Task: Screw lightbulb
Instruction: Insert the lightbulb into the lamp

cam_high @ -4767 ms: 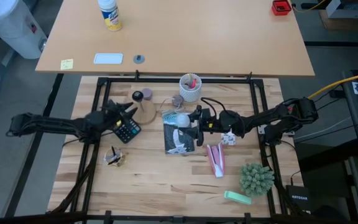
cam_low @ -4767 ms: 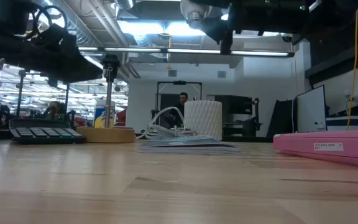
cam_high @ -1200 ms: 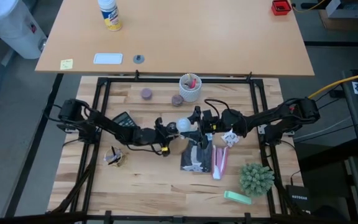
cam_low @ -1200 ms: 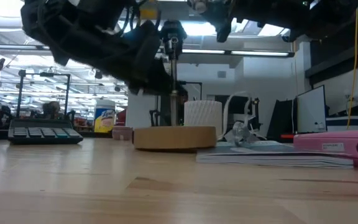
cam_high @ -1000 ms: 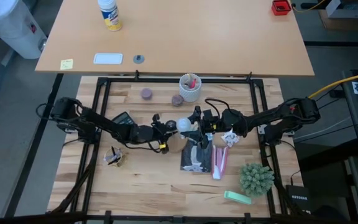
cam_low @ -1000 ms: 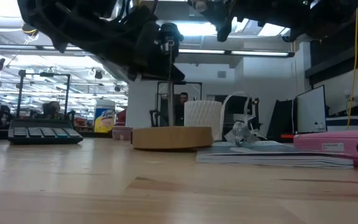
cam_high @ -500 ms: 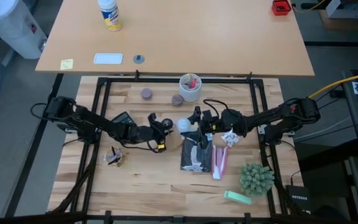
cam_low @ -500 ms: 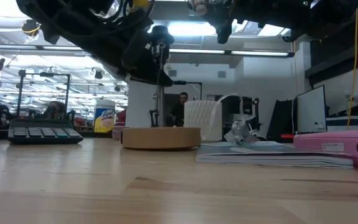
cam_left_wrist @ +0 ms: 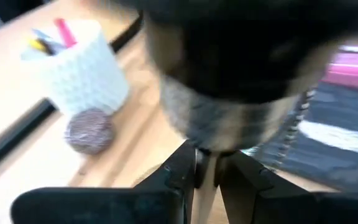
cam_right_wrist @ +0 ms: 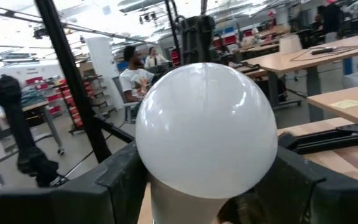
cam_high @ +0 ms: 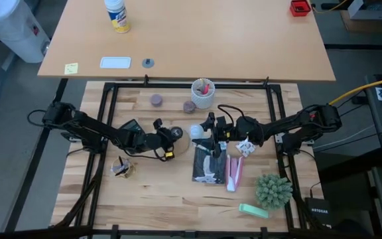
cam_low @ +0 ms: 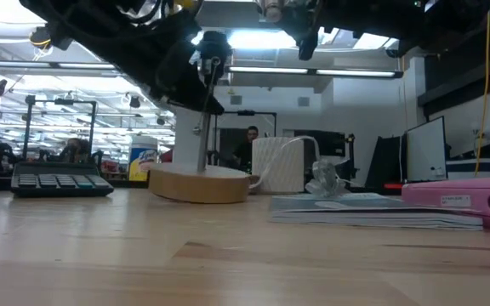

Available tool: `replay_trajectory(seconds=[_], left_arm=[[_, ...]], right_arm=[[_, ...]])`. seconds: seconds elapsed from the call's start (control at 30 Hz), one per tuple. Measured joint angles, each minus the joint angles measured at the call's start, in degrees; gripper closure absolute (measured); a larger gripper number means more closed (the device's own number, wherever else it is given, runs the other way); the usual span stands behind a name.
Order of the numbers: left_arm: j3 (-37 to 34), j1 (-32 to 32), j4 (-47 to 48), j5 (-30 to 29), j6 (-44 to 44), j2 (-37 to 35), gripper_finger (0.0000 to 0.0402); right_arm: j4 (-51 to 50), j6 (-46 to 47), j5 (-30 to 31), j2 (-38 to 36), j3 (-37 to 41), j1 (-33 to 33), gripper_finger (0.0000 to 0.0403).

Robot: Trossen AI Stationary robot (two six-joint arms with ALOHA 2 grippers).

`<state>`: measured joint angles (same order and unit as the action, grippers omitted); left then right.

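Taking the white cup (cam_high: 203, 93) as the landmark and reading left to right: the left gripper (cam_high: 166, 135) is sitting left of and nearer than the cup, its jaws pinching the thin stem (cam_low: 204, 98) of the wooden lamp stand (cam_low: 199, 183), with the black socket (cam_low: 214, 42) riding just above the fingers. One stand, one socket.

Just right of that, almost directly in front of the cup, the lightbulb (cam_high: 196, 131) is being held up off the table by the right gripper (cam_right_wrist: 210, 180), whose jaws are standing wide and bearing on the bulb's sides below its widest part. There is one bulb. It is looking light, smooth and slippery, and the thin frosted shell is probably fragile, so a gentle squeeze low on the globe near the neck seems the sensible hold, leaving the screw base free; that base is hidden here.

Farther right and nearer than the cup, one booklet (cam_high: 208, 164) and one pink stapler (cam_high: 233, 171) are lying flat, side by side.
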<state>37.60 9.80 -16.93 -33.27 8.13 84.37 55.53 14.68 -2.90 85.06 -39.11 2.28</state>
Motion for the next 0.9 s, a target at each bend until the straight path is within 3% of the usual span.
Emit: replay_trajectory(seconds=[0.23,0.73,0.9], left_arm=[[0.06,-0.04,-0.47,4.78,4.56,2.92,0.0348],[-0.02,0.07,4.17,4.76,8.19,-0.30,0.0347],[0.24,0.11,8.22,4.46,8.38,-0.80,0.0319]], right_arm=[[0.06,0.00,0.36,0.00,0.00,0.00,0.0150],[-0.10,-0.02,0.33,0.02,0.00,0.00,0.0150],[-0.09,-0.02,0.33,0.02,0.00,0.00,0.0150]])
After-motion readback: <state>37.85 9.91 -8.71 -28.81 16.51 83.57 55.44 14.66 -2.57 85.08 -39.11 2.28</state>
